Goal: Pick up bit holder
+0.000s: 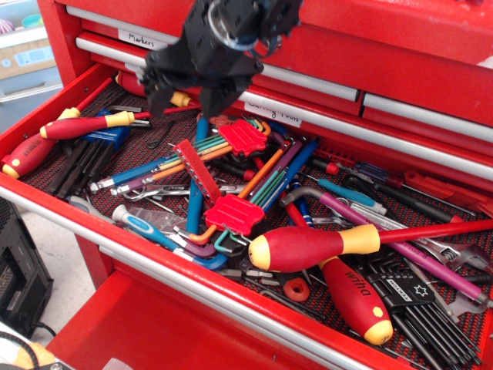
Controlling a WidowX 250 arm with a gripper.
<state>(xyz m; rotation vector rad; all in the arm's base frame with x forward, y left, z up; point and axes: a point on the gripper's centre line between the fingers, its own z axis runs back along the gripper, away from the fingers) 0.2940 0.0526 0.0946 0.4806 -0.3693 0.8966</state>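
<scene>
The bit holder [198,170] is a narrow flat red strip with a row of ribbed slots. It lies slanted on top of the coloured hex keys in the middle-left of the open drawer [115,250]. My black gripper [185,104] hangs above the back of the drawer, up and slightly left of the strip's upper end, not touching it. Its fingers [158,99] are spread apart and hold nothing. The arm hides part of the closed drawer fronts behind it.
Two blocky red clips [245,137] [233,213] with fans of coloured hex keys flank the strip. Fat red-and-yellow screwdrivers lie at front right [308,247] [354,299] and far left [81,126]. Black key sets, pliers and wrenches crowd the drawer.
</scene>
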